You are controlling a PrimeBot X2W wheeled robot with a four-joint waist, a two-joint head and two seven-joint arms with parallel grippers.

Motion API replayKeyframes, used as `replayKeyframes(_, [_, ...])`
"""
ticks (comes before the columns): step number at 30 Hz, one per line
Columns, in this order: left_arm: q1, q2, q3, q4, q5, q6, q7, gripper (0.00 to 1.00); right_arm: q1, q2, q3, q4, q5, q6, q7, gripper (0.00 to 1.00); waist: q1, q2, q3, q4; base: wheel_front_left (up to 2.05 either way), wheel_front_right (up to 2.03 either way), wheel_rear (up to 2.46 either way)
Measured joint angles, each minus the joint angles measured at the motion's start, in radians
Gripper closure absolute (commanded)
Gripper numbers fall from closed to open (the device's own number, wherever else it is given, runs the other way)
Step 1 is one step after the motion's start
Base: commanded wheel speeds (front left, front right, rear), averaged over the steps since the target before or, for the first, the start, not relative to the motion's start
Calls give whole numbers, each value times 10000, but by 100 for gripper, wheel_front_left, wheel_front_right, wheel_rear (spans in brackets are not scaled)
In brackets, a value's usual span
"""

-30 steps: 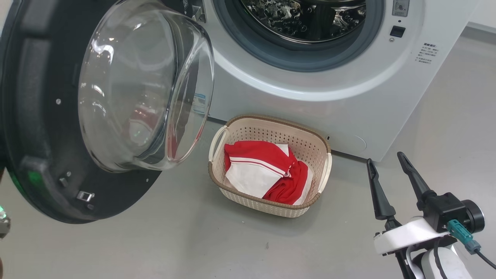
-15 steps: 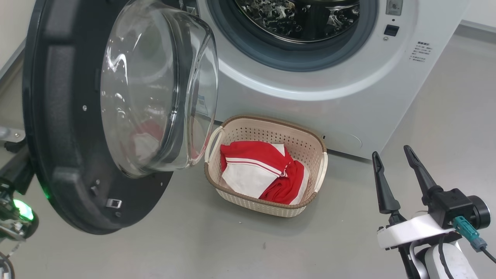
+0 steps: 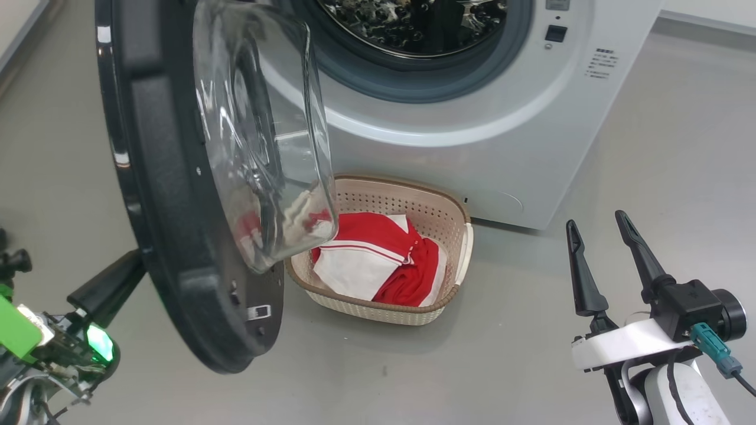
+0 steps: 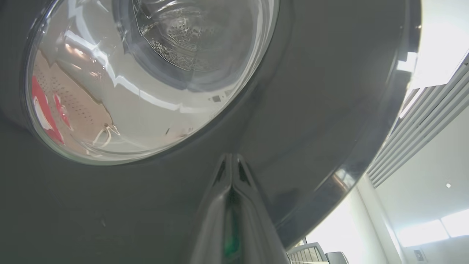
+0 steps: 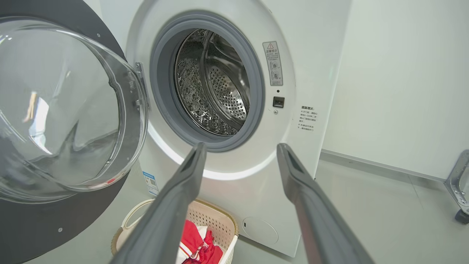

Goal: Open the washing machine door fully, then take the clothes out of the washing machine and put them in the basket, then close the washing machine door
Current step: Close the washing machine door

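The washing machine door [image 3: 171, 195] stands half open, nearly edge-on, and its glass bowl [image 3: 260, 136] hangs over the basket's left end. My left gripper [image 3: 133, 262] is shut, its tips against the door's black outer face [image 4: 329, 91], just below the glass; in the left wrist view the fingertips [image 4: 231, 157] are pressed together. The washing machine [image 3: 443, 118] shows a bare steel drum [image 5: 216, 84]. Red and white clothes [image 3: 378, 260] lie in the cream basket [image 3: 407, 184] on the floor before it. My right gripper [image 3: 595, 219] hangs open and holds nothing, right of the basket.
Grey floor surrounds the basket and runs to the right of the machine. A pale wall stands behind the machine. In the right wrist view a metal leg on a caster [image 5: 460, 183] stands at the far right by the wall.
The door has swung toward the machine, from facing me to nearly edge-on. My left gripper has come into view behind it. The camera has shifted; the right gripper has barely moved.
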Motion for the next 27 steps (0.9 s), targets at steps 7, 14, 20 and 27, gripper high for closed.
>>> replayKeyframes(7, [170,-33,-314,-811,-94,-12,426,100,-101,75,111,-105,0,-2,0,0,0,0,123,-669,0,0,0])
replayKeyframes(14, [174,-27,-368,-1313,-94,-12,525,100,-204,98,148,-221,17,-13,0,0,0,0,284,-1450,0,0,0])
replayKeyframes(20, [165,4,-401,-1590,-90,-10,598,100,-303,140,198,-359,77,-19,0,0,0,0,493,-2202,0,0,0])
replayKeyframes(27, [-17,136,-412,-1774,-61,140,596,100,-489,157,311,-451,190,-88,0,0,0,0,774,-2977,0,0,0])
